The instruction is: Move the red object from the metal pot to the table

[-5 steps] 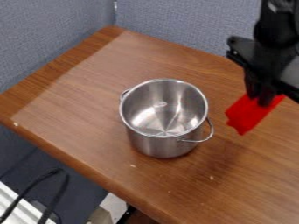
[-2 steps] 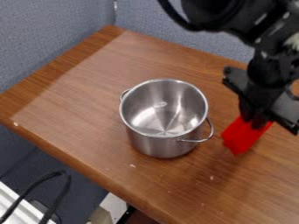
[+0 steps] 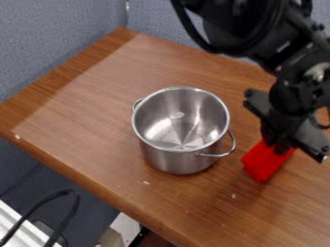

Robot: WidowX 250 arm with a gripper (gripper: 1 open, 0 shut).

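One view shows me at work, the camera's. In it my black jointed robot gripper (image 3: 284, 143) reaches in from the upper right and stands at about three o'clock, closed on the upper end of the bright red, matte, rectangular block (image 3: 264, 161). The block tilts, its lower end toward the bottom of the view, just beside the pot and outside it, at about four o'clock from the pot's middle. Whether its lower end touches the wood, I cannot tell. The shiny round stainless-steel pot (image 3: 180, 131) stands upright near the centre, with one loop handle at ten o'clock and another at four. Under it all lies the brown wood-grain tabletop (image 3: 91, 106).
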